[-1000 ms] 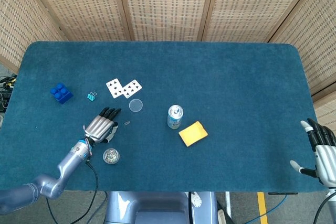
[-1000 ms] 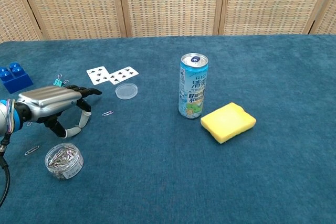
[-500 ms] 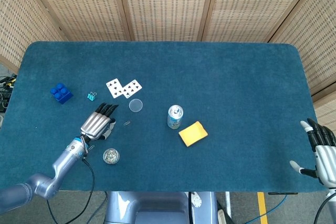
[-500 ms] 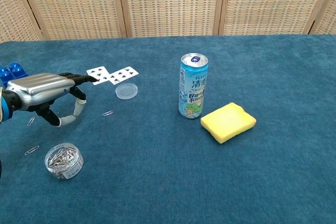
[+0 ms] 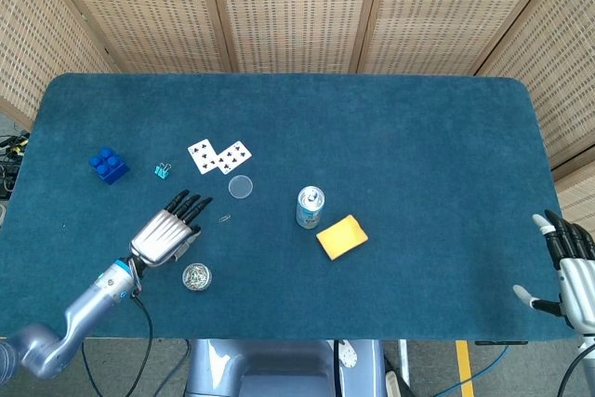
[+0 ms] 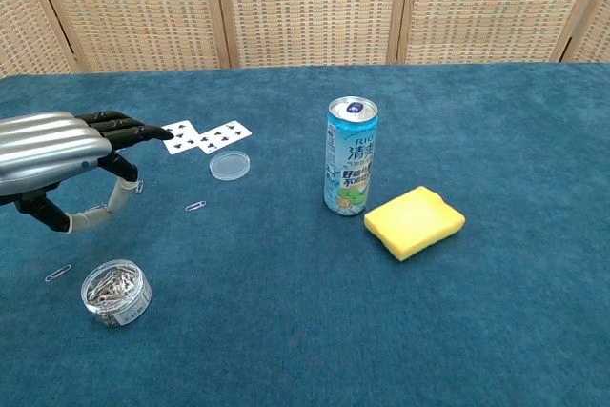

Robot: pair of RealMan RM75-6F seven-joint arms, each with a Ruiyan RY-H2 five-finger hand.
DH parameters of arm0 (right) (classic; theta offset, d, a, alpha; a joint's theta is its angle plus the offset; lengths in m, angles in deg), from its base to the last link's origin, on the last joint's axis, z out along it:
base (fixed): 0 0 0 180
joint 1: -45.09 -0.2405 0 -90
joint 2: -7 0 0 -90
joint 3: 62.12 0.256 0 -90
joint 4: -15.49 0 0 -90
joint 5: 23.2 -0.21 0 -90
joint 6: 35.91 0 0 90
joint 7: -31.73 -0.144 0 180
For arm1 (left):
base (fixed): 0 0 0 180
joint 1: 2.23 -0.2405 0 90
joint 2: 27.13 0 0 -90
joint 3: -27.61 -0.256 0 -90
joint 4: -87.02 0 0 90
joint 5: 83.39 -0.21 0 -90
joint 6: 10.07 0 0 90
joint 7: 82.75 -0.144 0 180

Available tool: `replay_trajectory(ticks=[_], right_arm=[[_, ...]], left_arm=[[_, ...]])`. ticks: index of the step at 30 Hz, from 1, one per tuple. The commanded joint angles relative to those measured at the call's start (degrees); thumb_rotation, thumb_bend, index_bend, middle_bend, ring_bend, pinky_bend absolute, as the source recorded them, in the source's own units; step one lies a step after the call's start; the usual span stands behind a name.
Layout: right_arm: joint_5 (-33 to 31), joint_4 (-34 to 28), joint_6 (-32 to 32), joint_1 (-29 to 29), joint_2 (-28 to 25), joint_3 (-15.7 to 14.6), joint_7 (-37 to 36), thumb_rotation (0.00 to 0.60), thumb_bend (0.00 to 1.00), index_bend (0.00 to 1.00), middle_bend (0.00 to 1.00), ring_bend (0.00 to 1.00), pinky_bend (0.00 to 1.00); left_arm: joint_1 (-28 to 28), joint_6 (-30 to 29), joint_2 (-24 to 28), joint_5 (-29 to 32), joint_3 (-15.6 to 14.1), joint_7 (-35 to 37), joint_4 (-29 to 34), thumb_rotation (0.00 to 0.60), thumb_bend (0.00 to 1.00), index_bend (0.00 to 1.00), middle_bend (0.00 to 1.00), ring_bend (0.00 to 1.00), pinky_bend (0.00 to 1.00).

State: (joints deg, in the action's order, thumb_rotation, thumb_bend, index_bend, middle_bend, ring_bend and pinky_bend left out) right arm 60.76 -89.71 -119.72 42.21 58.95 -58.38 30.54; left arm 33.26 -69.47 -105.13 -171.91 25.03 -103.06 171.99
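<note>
Head view looks steeply down on the whole table; chest view faces low across its near part, both showing the left hand.

Drink can beside yellow sponge; playing cards, blue brick, binder clip further left.

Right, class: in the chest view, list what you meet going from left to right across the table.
Left robot hand → jar of paper clips → clear round lid → drink can → yellow sponge.
</note>
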Motion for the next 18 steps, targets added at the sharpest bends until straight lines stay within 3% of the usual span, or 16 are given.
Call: replay_trajectory(ticks=[1, 8, 18], right_arm=[[0.1, -0.06, -0.11, 0.06, -0.07, -0.03, -0.1, 0.6, 0.0, 0.05, 0.0, 0.0, 0.0], [0.24, -0.1, -0.34, 0.16, -0.25, -0.01, -0.45, 0.6, 0.0, 0.05, 0.0, 0.0, 0.0], [0.08, -0.13, -0.26, 0.12, -0.44, 0.08, -0.78, 0.6, 0.0, 0.05, 0.0, 0.0, 0.0]], left_arm=[[-0.7, -1.0, 1.91, -2.32, -1.78, -2.91, 3.45, 0.6, 0.44, 0.66, 0.0, 0.0, 0.0], [-2.7, -1.6, 2.96, -5.32, -5.17, -5.9, 7.63, 0.6, 0.44, 0.66, 0.0, 0.0, 0.0], [-3.82, -0.42, 1.25, -4.55, -5.47, -4.37, 6.4, 0.6, 0.44, 0.66, 0.0, 0.0, 0.0]])
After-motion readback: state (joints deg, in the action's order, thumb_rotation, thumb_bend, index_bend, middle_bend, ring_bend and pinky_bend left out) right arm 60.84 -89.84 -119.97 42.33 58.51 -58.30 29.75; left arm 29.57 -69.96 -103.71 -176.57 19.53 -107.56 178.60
